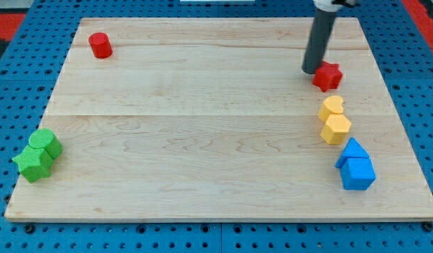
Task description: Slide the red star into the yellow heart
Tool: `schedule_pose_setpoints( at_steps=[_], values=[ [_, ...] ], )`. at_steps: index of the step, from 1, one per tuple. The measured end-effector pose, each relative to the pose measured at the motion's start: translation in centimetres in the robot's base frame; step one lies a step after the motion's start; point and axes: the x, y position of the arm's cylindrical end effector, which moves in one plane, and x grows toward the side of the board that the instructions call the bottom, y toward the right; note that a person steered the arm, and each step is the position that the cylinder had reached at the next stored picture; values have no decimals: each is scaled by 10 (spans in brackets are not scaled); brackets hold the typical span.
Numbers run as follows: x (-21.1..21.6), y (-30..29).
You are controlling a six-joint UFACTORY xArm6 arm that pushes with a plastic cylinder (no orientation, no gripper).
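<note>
The red star (328, 76) lies near the view's upper right on the wooden board. The yellow heart (332, 106) lies just below it, with a small gap between them. My tip (312, 69) stands on the board right at the star's upper left edge, touching or almost touching it. The rod rises from there to the view's top edge.
A yellow hexagon (336, 129) touches the heart from below. Two blue blocks (356, 166) sit lower right. A red cylinder (100, 45) is at the upper left. Two green blocks (38, 154) are at the left edge. The board's right edge (406, 126) is close.
</note>
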Motion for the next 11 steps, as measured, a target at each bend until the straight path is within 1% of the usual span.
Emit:
schedule_pose_setpoints(
  at_steps=[1,2,3,4,5,6,7,10,11],
  values=[
    [15,-9],
    [-15,-24],
    [-28,18],
    [-18,64],
    [1,53],
    [1,37],
    [1,43],
    [21,49],
    [17,53]
  ],
)
